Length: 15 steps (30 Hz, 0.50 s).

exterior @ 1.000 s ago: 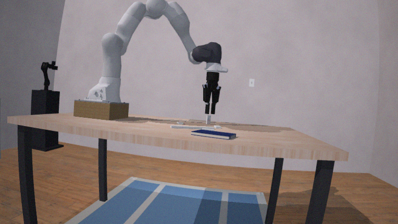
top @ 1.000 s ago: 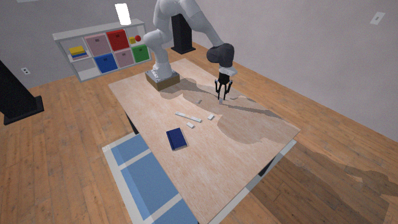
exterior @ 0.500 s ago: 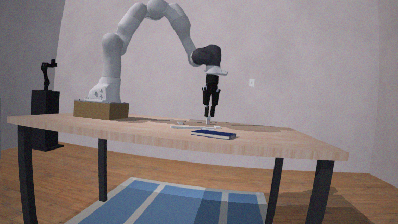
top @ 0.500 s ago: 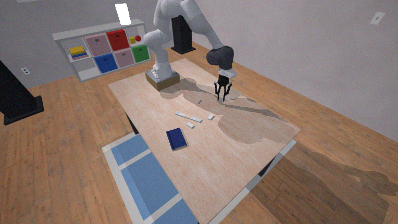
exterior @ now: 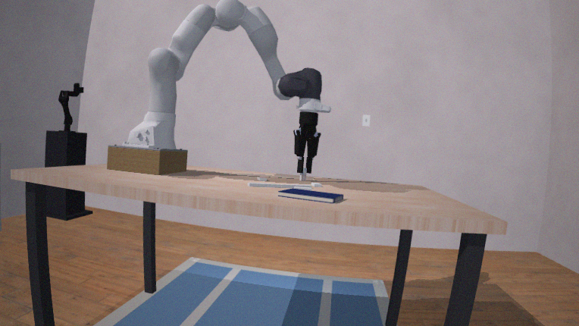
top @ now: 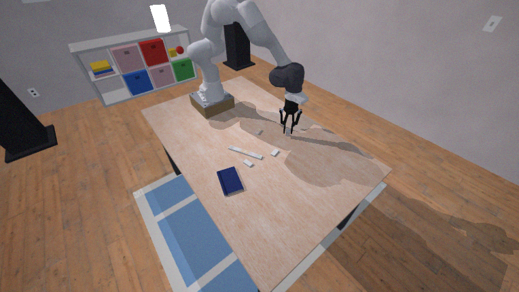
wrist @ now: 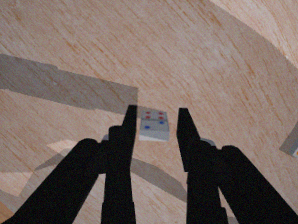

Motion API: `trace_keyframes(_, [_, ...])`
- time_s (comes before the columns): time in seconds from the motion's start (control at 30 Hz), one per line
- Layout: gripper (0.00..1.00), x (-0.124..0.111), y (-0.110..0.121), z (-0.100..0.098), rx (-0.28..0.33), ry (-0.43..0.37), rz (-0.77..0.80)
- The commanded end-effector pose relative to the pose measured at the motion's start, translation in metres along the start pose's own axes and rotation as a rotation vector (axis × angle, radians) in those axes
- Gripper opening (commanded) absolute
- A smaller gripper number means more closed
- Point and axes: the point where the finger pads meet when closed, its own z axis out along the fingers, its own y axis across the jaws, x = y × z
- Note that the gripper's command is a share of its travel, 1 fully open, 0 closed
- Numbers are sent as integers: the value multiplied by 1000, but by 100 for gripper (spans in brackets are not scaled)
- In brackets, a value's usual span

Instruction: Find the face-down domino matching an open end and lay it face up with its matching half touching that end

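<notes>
The line of white dominoes point(top: 245, 152) lies flat near the table's middle and also shows in the exterior view point(exterior: 279, 185). Three loose dominoes lie flat around it: one to its right point(top: 274, 152), one in front of it point(top: 248, 163) and one behind it point(top: 258, 132). My gripper point(top: 289, 128) points straight down at the far right side, partly open. A small domino point(wrist: 154, 124) stands up on the table just under my fingertips, tilted, showing red and blue pips. There is a gap on each side of it and the fingers do not grip it. It also shows in the exterior view point(exterior: 302, 176).
A dark blue book point(top: 229, 180) lies flat in front of the line. The arm's base block point(top: 211, 103) stands at the table's far end.
</notes>
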Motion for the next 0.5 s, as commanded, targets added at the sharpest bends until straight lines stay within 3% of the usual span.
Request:
trace_keyframes(0.0, [33,2,-2,0,4,6,1])
trace_keyframes(0.33, [33,2,-2,0,4,6,1])
trace_keyframes(0.37, [22,2,-2,0,4,6,1])
trace_keyframes(0.47, [22,2,-2,0,4,6,1])
